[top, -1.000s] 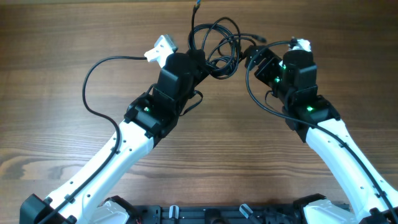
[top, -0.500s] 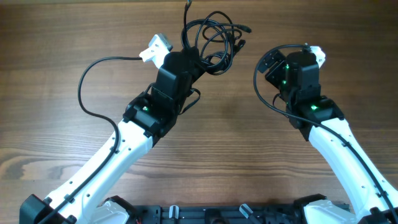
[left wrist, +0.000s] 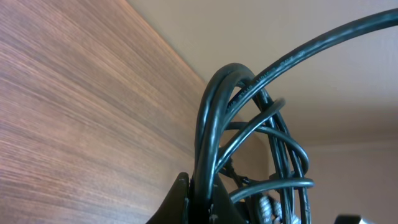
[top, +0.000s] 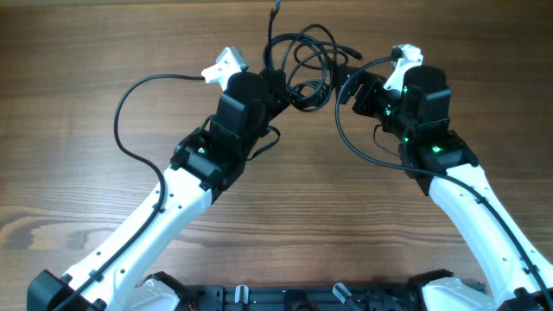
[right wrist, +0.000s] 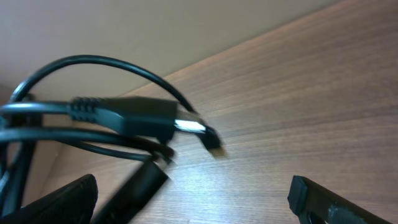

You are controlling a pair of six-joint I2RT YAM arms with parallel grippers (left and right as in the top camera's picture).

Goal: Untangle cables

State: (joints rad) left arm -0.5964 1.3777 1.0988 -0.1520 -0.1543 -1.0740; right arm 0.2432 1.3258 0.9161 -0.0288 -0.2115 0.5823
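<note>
A tangle of thin black cables (top: 302, 62) is held up above the far middle of the wooden table. My left gripper (top: 278, 85) is shut on a bundle of the cable loops (left wrist: 214, 130), which rise from between its fingers. My right gripper (top: 350, 85) is open just right of the tangle, nothing between its fingers (right wrist: 193, 199). A black plug with a silver tip (right wrist: 134, 115) hangs just ahead of the right fingers, blurred.
Each arm's own thick black wiring loops out to its side, on the left (top: 130, 112) and on the right (top: 346, 130). A loose cable end (top: 275, 7) points toward the far table edge. Bare wood (top: 285, 207) lies between the arms.
The right gripper swung away to the right, then came back left toward the tangle. The left gripper shifted left with the tangle, then returned right.
</note>
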